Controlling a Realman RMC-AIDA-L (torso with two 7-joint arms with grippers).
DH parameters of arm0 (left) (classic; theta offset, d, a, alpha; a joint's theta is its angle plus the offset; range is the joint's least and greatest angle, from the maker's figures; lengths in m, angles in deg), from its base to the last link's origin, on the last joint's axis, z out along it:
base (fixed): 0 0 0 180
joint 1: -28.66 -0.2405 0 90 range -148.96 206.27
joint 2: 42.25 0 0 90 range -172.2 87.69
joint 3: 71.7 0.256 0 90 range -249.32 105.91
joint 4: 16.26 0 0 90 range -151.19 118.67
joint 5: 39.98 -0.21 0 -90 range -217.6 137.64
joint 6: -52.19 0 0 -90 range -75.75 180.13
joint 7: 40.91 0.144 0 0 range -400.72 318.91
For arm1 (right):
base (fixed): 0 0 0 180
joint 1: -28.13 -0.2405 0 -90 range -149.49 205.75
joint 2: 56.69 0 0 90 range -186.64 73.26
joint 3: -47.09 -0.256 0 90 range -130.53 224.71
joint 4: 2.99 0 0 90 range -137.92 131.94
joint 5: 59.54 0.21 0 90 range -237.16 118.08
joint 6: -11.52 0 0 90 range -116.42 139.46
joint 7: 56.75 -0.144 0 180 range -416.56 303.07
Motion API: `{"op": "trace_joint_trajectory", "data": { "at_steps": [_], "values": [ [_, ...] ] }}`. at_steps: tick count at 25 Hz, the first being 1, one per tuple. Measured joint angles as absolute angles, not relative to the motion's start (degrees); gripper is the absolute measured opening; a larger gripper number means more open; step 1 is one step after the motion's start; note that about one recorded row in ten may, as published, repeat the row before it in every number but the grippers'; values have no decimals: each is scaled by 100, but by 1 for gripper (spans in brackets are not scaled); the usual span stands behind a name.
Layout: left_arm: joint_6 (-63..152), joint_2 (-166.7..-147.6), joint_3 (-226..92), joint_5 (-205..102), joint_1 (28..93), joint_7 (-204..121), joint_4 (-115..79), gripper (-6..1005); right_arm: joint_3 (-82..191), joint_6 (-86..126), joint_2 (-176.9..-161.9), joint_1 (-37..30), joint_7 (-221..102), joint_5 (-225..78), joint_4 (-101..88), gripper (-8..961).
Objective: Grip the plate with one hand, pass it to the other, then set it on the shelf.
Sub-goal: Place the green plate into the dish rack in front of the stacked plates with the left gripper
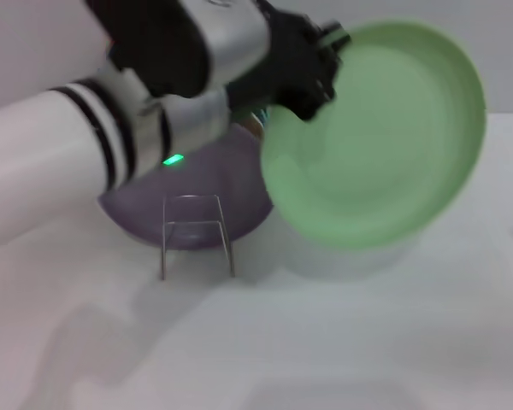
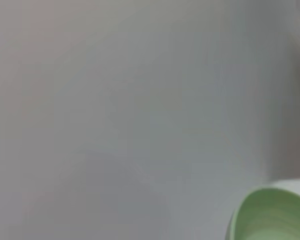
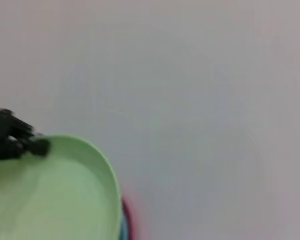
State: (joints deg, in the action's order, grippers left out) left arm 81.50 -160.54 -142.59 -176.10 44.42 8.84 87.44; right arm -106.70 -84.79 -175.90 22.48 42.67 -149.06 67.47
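Head view. Left gripper (image 1: pixel 325 64), black, at about 12 o'clock of the frame, clamped on the rim of the plate (image 1: pixel 376 137) at the plate's 10 o'clock edge. Plate held aloft, tilted steeply, hollow face toward the camera, filling the 1 to 3 o'clock quarter. Shelf (image 1: pixel 195 232) standing on the table (image 1: pixel 342 342) at roughly 8 o'clock from the plate, well apart and lower. Lavender plate (image 1: pixel 145 218) behind the shelf, partly hidden by the left arm. Right gripper absent from this view.

Left wrist view. Only an arc of the plate (image 2: pixel 270 215) at 5 o'clock; own fingers not shown.

Right wrist view. Plate (image 3: pixel 55 195) at 7 o'clock, left gripper (image 3: pixel 37 145) pinching its rim at 9 o'clock. Narrow red and blue edge (image 3: pixel 125 225) just beside the plate, identity unclear. Right gripper's own fingers unseen; state cannot be told.

Judged: handover pending. Free rim opposite the left gripper faces the right arm's side, likeliest grasp point.
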Motion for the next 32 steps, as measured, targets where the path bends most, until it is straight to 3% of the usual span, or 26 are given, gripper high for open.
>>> {"op": "trace_joint_trajectory", "data": {
  "at_steps": [11, 13, 20, 27, 32],
  "values": [
    [5520, -15961, -13545, -17591, 3464, 2060, 8837, 57, -11466, -8603, -17613, 2277, 4258, -14868, 6636, 695],
    [4998, -15859, -13337, -17634, 3408, 2124, 8773, 56, -11476, -8593, -17613, 2256, 4257, -14872, 6591, 695],
    [2256, -15161, -12360, -18591, 3377, 1016, 8167, 57, -11488, -8550, -17602, 2221, 4236, -14907, 6565, 696],
    [1378, -15053, -12877, -20406, 3222, -1877, 7340, 56, -11493, -8551, -17597, 2217, 4177, -14913, 6565, 695],
    [-164, -14831, -12878, -20536, 3481, -2767, 6204, 54, -11494, -8580, -17595, 2219, 4138, -14916, 6565, 695]
  ]
}}
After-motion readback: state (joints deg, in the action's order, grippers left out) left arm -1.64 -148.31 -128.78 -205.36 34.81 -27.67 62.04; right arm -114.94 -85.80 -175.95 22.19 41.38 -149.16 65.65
